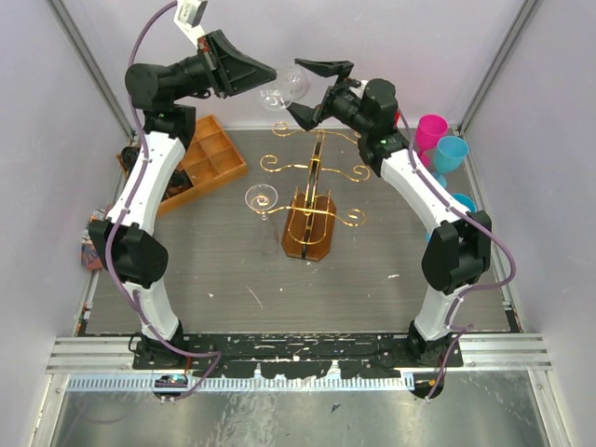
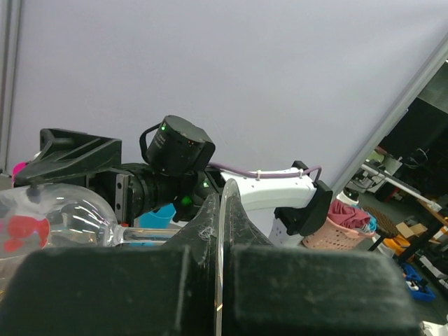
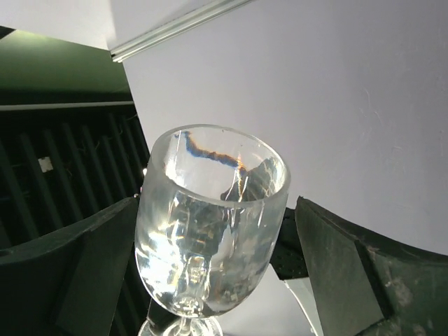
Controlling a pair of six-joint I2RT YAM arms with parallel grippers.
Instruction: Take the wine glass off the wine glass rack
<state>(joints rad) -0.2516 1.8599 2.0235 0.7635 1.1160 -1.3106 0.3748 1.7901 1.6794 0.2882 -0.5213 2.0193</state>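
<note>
Closest to the lens, left wrist view: our left gripper [image 2: 221, 210], jaws pinched tight on the thin round foot of the wine glass [image 2: 59, 224]. We see the foot edge-on between the two dark fingers [image 2: 199, 231]. The stem runs off toward 9 o'clock, and the bowl lies sideways at the left edge of view.

Right wrist view: the bowl fills the middle, rim toward 12 o'clock, stem at 6. Our right gripper [image 1: 313, 90] has its jaws spread wide, one finger at 9 o'clock of the bowl, the other at 3. The 9 o'clock finger sits just beside the glass wall; whether it touches we cannot tell. The 3 o'clock finger stands apart from it.

Top view: the glass is held in the air between both grippers, off the wine glass rack [image 1: 310, 200] and at 12 o'clock from it. Left arm reaches in from 9 o'clock, right arm from 3. The rack stands upright near mid-worktop [image 1: 233, 279], gold scroll arms out to both sides, amber base beneath.

We note a second clear glass [image 1: 262, 199] at 9 o'clock of the rack, just beside a lower scroll arm; hung or standing, we cannot tell. Orange-brown compartment tray [image 1: 209, 158] at 10 o'clock of the rack, partly behind the left arm. Pink cup [image 1: 430, 130] and blue cup [image 1: 453, 151] at 2 o'clock, close together.
</note>
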